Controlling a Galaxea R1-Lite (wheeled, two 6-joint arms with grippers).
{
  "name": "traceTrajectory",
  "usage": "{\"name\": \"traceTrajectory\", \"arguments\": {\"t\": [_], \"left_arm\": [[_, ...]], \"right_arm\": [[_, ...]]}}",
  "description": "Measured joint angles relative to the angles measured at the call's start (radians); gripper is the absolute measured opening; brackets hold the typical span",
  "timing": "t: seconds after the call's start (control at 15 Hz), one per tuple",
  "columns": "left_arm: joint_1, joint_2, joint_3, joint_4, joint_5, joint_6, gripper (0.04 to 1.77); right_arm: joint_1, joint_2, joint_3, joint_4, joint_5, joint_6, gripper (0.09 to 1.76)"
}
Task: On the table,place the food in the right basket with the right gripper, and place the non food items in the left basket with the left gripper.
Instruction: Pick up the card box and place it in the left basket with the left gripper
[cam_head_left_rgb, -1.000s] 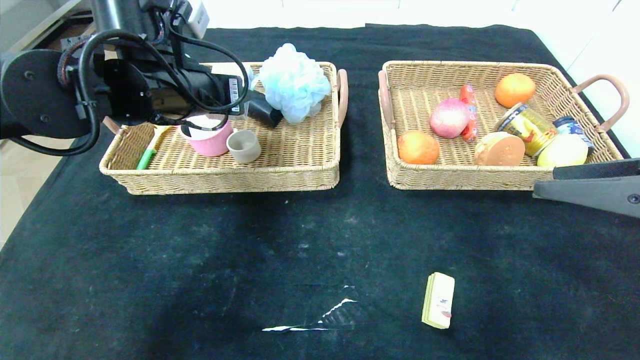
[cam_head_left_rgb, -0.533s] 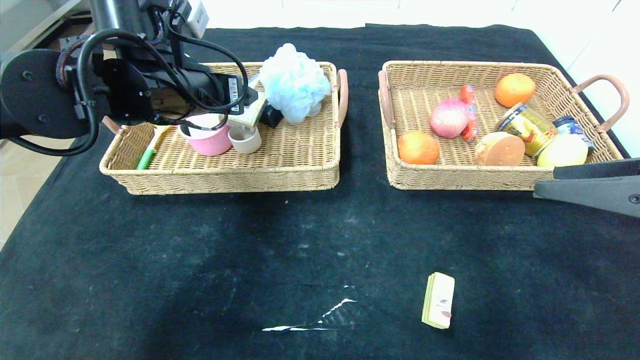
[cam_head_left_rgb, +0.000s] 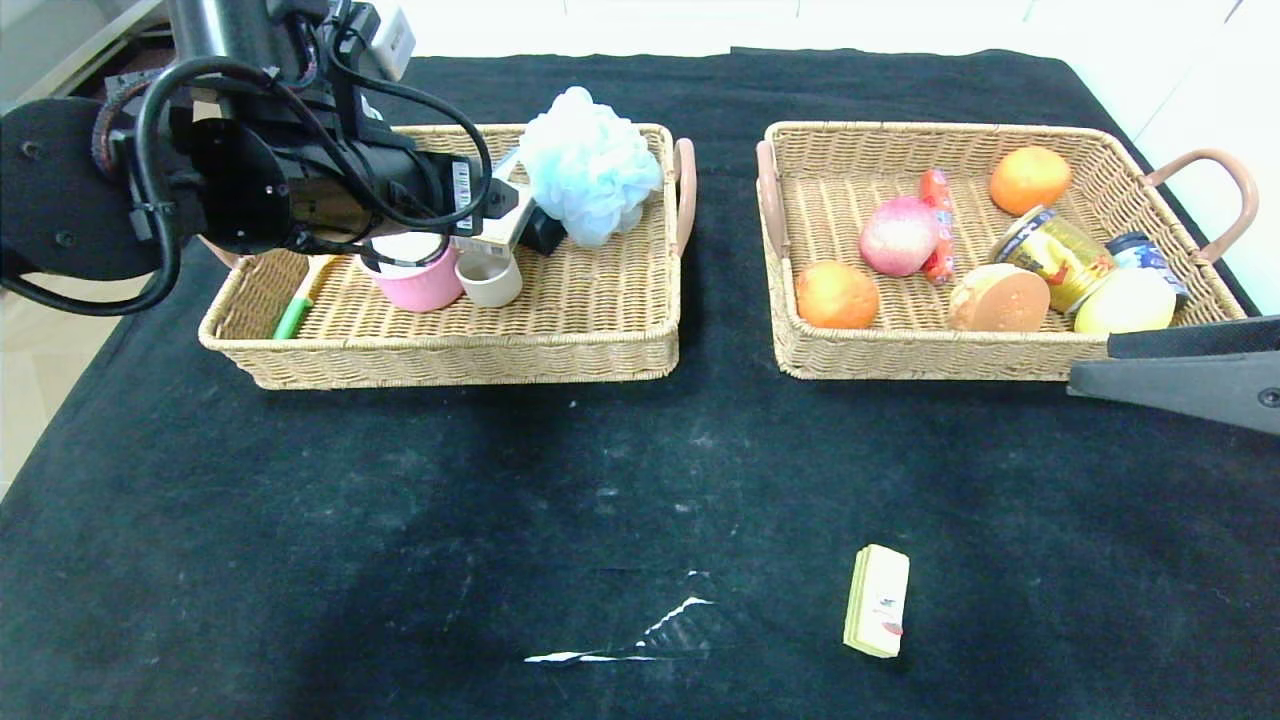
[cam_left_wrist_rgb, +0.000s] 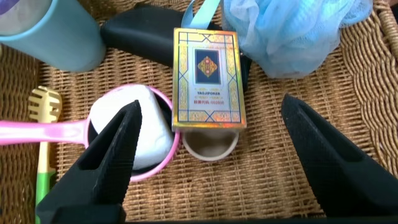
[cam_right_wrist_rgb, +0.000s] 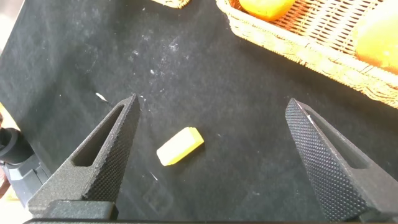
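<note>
Over the left basket (cam_head_left_rgb: 450, 350) my left gripper (cam_left_wrist_rgb: 211, 106) hangs open with nothing between its fingers. Below it the gold-edged card box (cam_left_wrist_rgb: 208, 78) lies propped on a beige cup (cam_left_wrist_rgb: 211, 146). Beside them stands the pink saucepan (cam_left_wrist_rgb: 50, 132) with the white bar (cam_left_wrist_rgb: 152, 124) inside. The right basket (cam_head_left_rgb: 900, 355) holds the peach (cam_head_left_rgb: 898, 235) and orange fruit (cam_head_left_rgb: 836, 294). A yellow wrapped block (cam_head_left_rgb: 877, 600) lies on the table (cam_head_left_rgb: 300, 520) near the front. My right gripper (cam_right_wrist_rgb: 211, 102) is open above that block (cam_right_wrist_rgb: 180, 146), well clear of it.
The left basket also holds a blue bath puff (cam_head_left_rgb: 588, 165), a black object (cam_head_left_rgb: 545, 232), a blue cup (cam_left_wrist_rgb: 50, 31) and a green-handled utensil (cam_head_left_rgb: 293, 318). A can (cam_head_left_rgb: 1055, 255) and more food fill the right basket. A clear wrapper scrap (cam_head_left_rgb: 640, 635) lies near the front.
My left gripper opened and let go of the card box, which now rests on the beige cup. The left arm drew back slightly. The right arm has not moved.
</note>
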Motion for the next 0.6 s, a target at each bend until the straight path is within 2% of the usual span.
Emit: {"name": "traceTrajectory", "arguments": {"t": [0.4,0.6], "left_arm": [[-0.044,-0.143,0.206,0.001,-0.003,0.0,1.67],[-0.093,-0.249,0.329,0.02,-0.015,-0.004,1.69]], "right_arm": [[0.004,0.002,-0.005,-0.001,-0.007,0.003,1.71],[0.007,0.004,-0.009,0.0,-0.035,0.005,1.71]]}}
